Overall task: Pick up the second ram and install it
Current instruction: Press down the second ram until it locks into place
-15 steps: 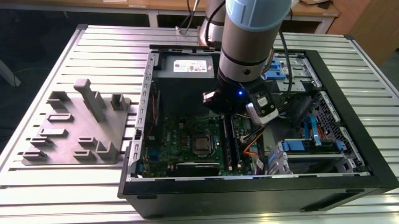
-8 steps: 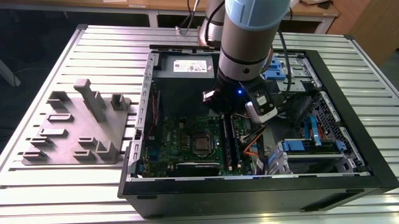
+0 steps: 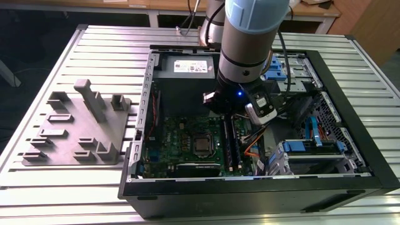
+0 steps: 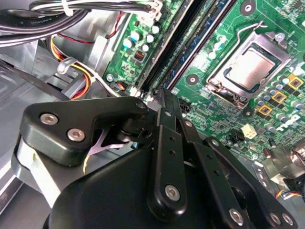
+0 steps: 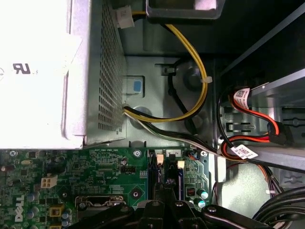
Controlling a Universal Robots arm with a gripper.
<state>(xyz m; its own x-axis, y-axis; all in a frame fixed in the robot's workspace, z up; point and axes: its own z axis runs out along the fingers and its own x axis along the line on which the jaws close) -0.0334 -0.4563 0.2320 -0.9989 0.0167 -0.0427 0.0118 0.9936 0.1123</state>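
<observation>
Already the tool [image 3: 234, 115] is down inside the open computer case [image 3: 350, 79] in the exterior view, hanging over the far end of the motherboard [image 3: 181, 138], with the memory slots [image 3: 230, 143] running away from directly beneath it toward the near edge of the board. Well off to the exterior view's left of the tool, on the slatted table [image 3: 62, 51], stands the grey fixture [image 3: 78, 126]; I can make out no memory strip standing in it from here.

In the second wrist view, the tool's black fingers [image 4: 167, 138] are drawn close together, their tips meeting right above the end of the slots [image 4: 178, 52]. A thin dark edge seems to run on from the fingertips along one slot, which I take to be the second ram [image 4: 164, 98], but whether the fingers clamp it or merely rest against it I cannot tell. The processor socket [image 4: 248, 71] lies beside the slots, apart from the tool.

In the first wrist view, the finger links [image 5: 164, 212] sit just over the slot ends [image 5: 164, 179], with the power supply [image 5: 38, 71] and its yellow cable [image 5: 190, 62] beyond.

Judging by this, pickup is done and the strip is at or in its slot; full seating is not something these views confirm.
</observation>
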